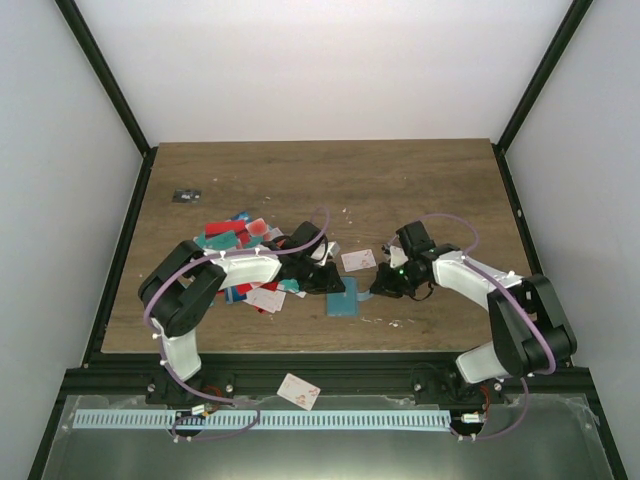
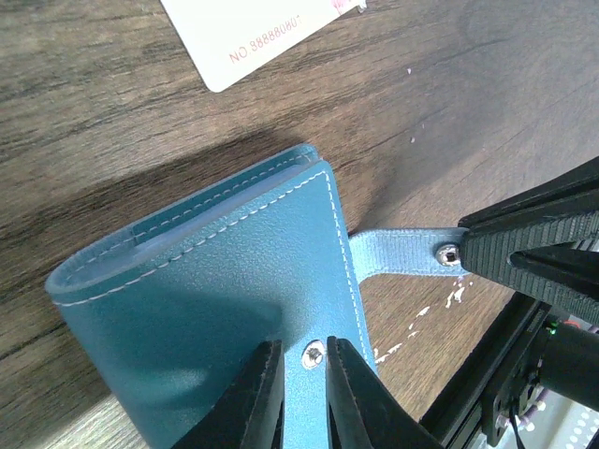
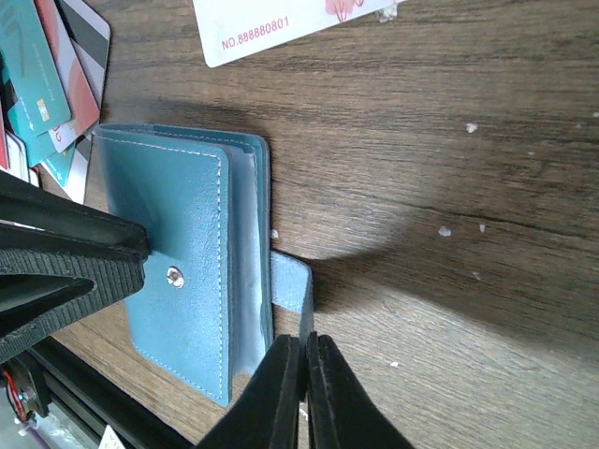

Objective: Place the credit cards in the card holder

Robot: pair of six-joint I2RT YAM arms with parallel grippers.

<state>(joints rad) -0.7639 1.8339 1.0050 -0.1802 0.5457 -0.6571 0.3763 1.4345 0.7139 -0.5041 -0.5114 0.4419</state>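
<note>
A white card with red blotches (image 1: 298, 391) lies nearest, on the dark rail in front of the table (image 1: 420, 180), between the two arm bases. Farther in, near the table's middle, the teal card holder (image 3: 187, 234) sits folded between the two grippers. The left gripper (image 2: 304, 348) is slightly open over the holder's front face, its tips on either side of the snap stud. The holder's tab (image 2: 393, 254) stretches out to the right, and the right gripper (image 3: 304, 341) is pinched tight on its end. Just beyond the holder lies a white numbered card (image 3: 281, 23). The heap of red, teal and white credit cards (image 1: 235, 238) spreads to the far left, and a small dark object (image 1: 185, 195) lies beyond it.
</note>
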